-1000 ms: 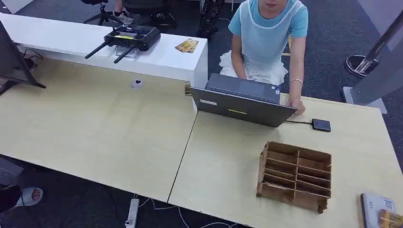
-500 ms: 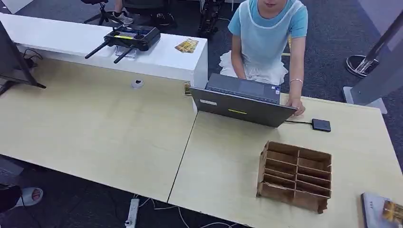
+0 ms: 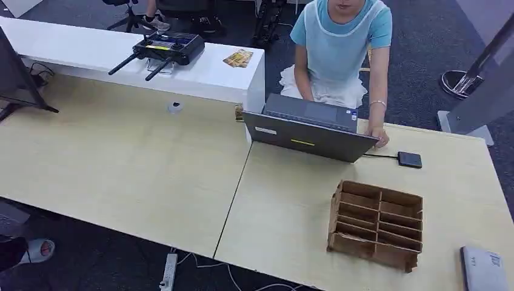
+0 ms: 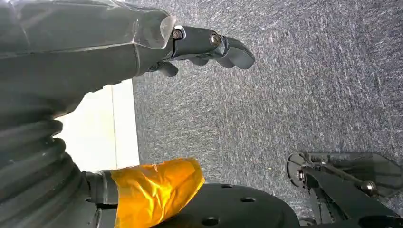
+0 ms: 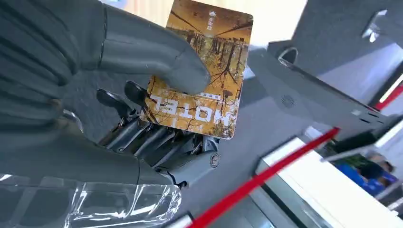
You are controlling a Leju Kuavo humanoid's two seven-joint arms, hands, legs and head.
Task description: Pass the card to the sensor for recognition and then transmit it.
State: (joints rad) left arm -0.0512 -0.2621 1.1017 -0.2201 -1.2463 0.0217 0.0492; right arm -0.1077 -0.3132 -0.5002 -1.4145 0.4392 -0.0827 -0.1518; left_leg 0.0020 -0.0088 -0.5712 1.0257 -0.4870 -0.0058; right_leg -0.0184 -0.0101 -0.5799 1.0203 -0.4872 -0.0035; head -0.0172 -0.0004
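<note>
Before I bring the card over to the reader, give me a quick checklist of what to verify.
1. Card held by the right hand, thumb pressed on its face: ok.
2. Left hand empty, hanging over the carpet: ok.
3. Black reader uncovered on the table beside the laptop: ok.
4. Person's hand rests near the reader: not ok.
5. Card's distance from the reader: cannot tell.

1. Head view: bright, even light; the bench (image 3: 151,163) is sharp, with soft, faint shadows.
2. Left wrist view: the carpet (image 4: 309,85) is evenly lit; a pale patch beside the arm is overexposed.
3. Right wrist view: the card (image 5: 202,71) is sharp, the background blurred, and the plastic wrap (image 5: 119,206) carries glare.
</note>
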